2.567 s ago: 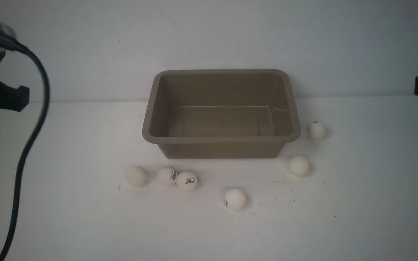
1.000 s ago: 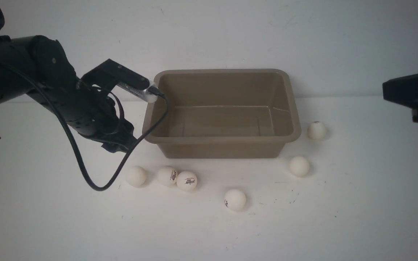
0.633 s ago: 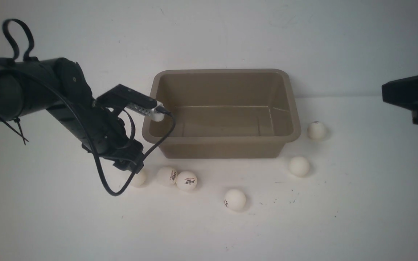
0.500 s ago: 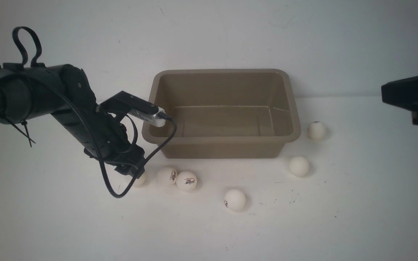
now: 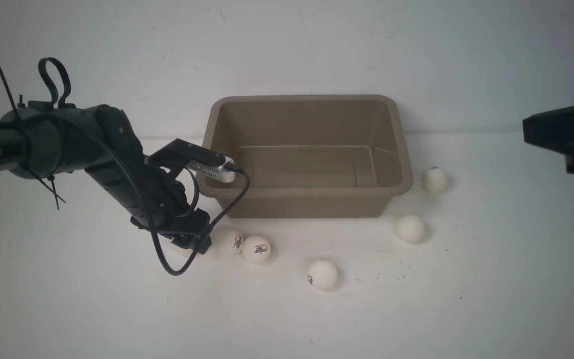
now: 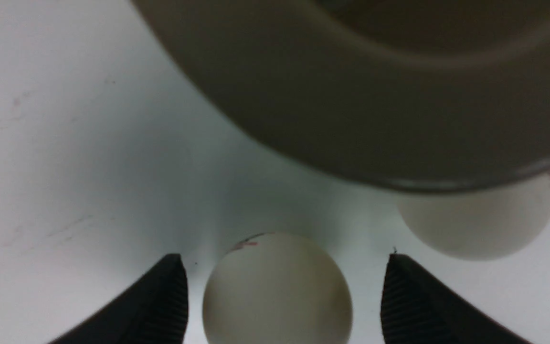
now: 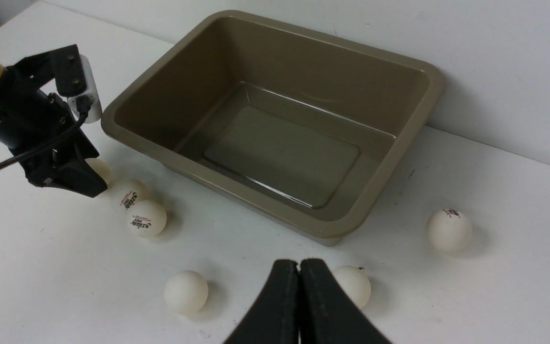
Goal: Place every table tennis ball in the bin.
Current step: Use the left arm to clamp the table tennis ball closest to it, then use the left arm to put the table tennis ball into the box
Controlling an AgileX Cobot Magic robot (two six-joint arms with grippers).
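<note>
The bin [image 5: 304,191] stands at the centre of the front view on the white table [image 5: 491,309]. The left gripper [image 6: 283,260] is down at the table, lower left of centre, just off the bin's near left corner. Its jaws are spread, one ribbed finger [image 6: 160,306] on each side of the leftmost ball [image 6: 277,291]. A narrow gap shows on both sides, so the ball is straddled but not pinched. In the front view this ball is almost wholly hidden behind the gripper. Immediately to its right lie two printed balls, touching each other: the second ball [image 5: 230,242] and the third ball [image 5: 256,249]. A fourth ball [image 5: 323,274] rests below centre, apart from the rest. A fifth ball [image 5: 410,228] and a sixth ball [image 5: 435,179] lie right of the bin, off its near right corner. All the balls are on the table, outside the bin. The right gripper [image 7: 299,267] hangs at the right edge of the frame, its jaws pressed together on nothing.
</note>
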